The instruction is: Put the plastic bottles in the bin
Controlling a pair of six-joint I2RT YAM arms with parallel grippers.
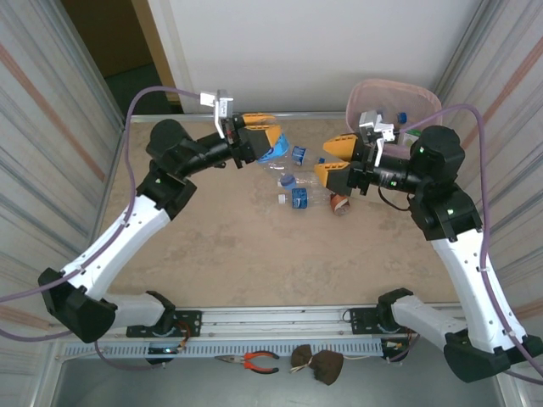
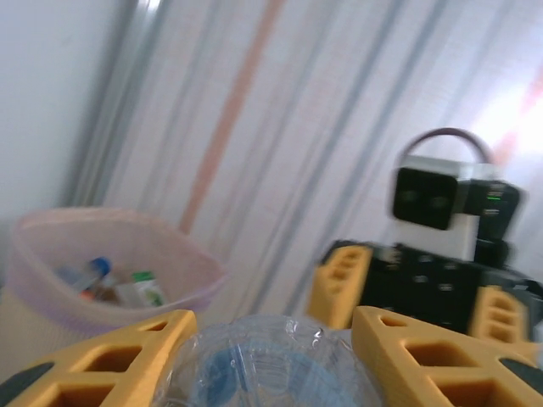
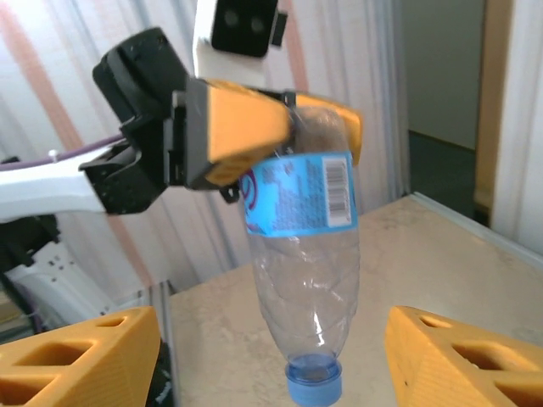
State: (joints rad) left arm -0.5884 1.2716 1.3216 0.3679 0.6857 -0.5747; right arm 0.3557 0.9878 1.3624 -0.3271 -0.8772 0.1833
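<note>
My left gripper (image 1: 268,140) is shut on a clear plastic bottle (image 1: 275,155) with a blue label, held above the back of the table. In the right wrist view that bottle (image 3: 304,254) hangs cap down from the left gripper (image 3: 310,127). In the left wrist view its rounded base (image 2: 271,365) sits between the yellow fingers (image 2: 110,360). My right gripper (image 1: 327,161) faces it from the right, open and holding nothing, its fingers (image 3: 93,356) spread wide. Several more bottles (image 1: 297,195) lie on the table between the arms. The pink bin (image 1: 373,89) stands at the back right with bottles (image 2: 93,275) inside.
A brown bottle (image 1: 341,203) lies under the right gripper. Corrugated walls close in both sides of the table (image 1: 254,254). Red-handled pliers (image 1: 254,362) and a dark brown lump (image 1: 318,363) lie on the ledge in front of the arm bases.
</note>
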